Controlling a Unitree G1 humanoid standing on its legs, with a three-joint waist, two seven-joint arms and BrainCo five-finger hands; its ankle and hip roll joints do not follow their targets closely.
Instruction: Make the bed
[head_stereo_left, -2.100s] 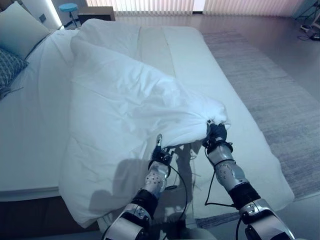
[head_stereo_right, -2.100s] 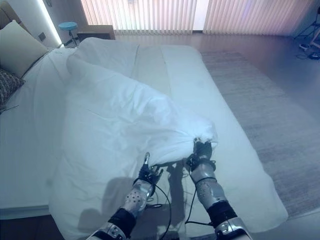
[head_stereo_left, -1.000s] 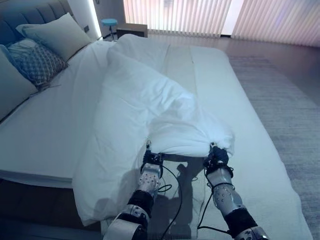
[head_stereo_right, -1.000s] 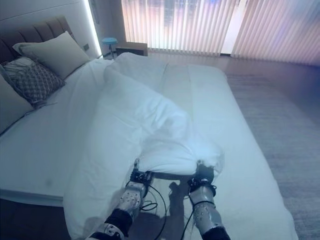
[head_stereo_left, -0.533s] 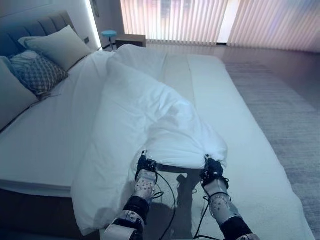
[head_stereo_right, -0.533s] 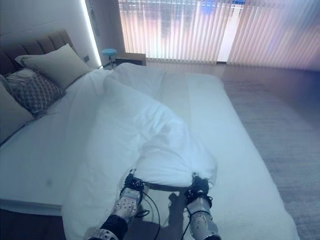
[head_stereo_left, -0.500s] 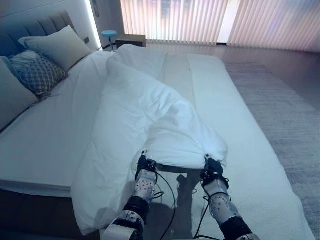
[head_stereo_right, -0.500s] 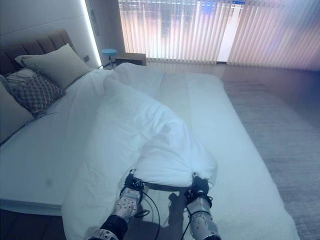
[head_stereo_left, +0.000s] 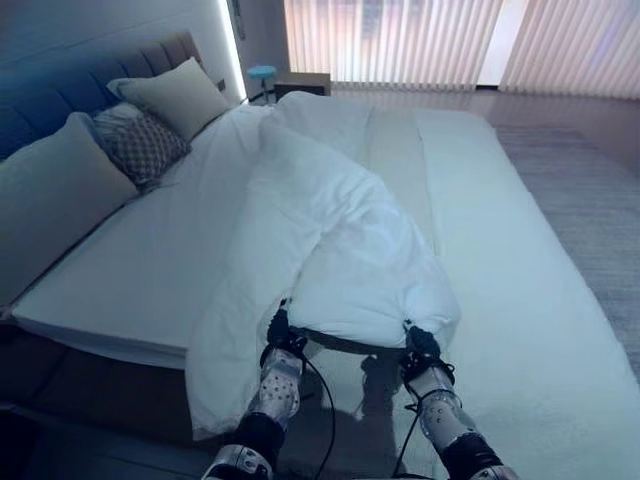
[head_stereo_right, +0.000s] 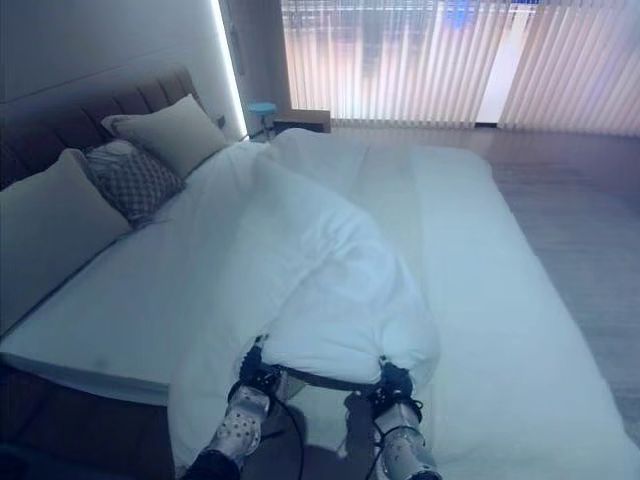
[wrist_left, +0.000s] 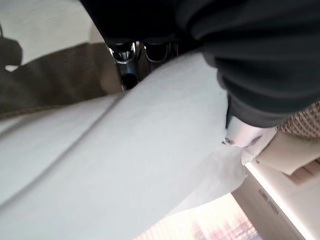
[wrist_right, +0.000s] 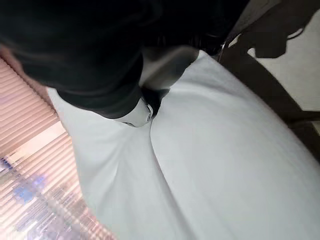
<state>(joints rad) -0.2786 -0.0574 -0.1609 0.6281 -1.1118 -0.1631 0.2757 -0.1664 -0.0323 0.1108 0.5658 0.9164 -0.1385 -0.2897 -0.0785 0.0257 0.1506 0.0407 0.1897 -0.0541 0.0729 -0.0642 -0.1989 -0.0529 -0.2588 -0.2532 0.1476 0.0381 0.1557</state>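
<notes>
Both hands, left (head_stereo_left: 281, 334) and right (head_stereo_left: 421, 345), stay clenched on the duvet (head_stereo_left: 340, 230) edge, now bunched above them; spreading comes next

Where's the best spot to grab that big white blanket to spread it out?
Grab the duvet along its near edge, from the side of the bed, where the left hand and right hand hold it, because it's bunched into a long ridge.

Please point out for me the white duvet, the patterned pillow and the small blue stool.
white duvet (head_stereo_left: 340, 230), left eye view, on the bunched middle of its top.
patterned pillow (head_stereo_left: 140, 148), left eye view, on its front face.
small blue stool (head_stereo_right: 262, 108), right eye view, on its round seat.
</notes>
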